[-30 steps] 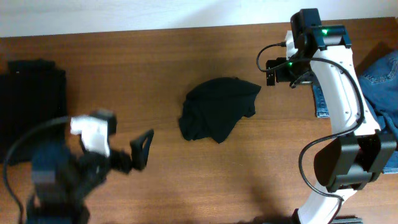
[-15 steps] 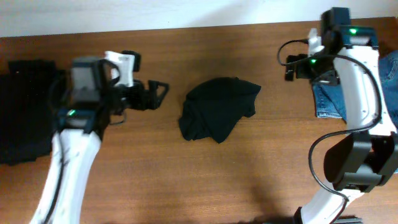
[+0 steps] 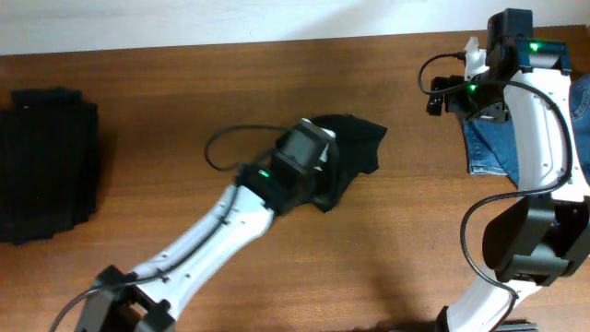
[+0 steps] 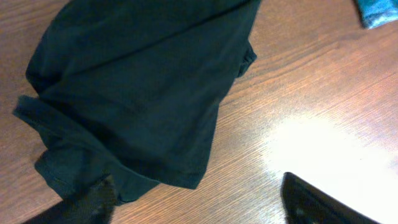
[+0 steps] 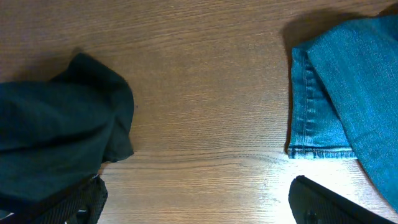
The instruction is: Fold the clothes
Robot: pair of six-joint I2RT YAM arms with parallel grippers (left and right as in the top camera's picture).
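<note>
jeans (image 3: 481, 152) cut off, black garment (image 3: 355, 148) part-hidden

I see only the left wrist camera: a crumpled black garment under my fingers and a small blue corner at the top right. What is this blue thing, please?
Observer: It is a blue denim garment. It lies on the right side of the table, apart from the black garment.
Operator: And where is the right gripper?
Observer: The right gripper hangs open over the wood between the black garment and the denim, and it holds nothing.
Operator: Is anything folded already?
Observer: A pile of black clothes lies at the far left edge of the table. It looks folded and stacked.
</note>
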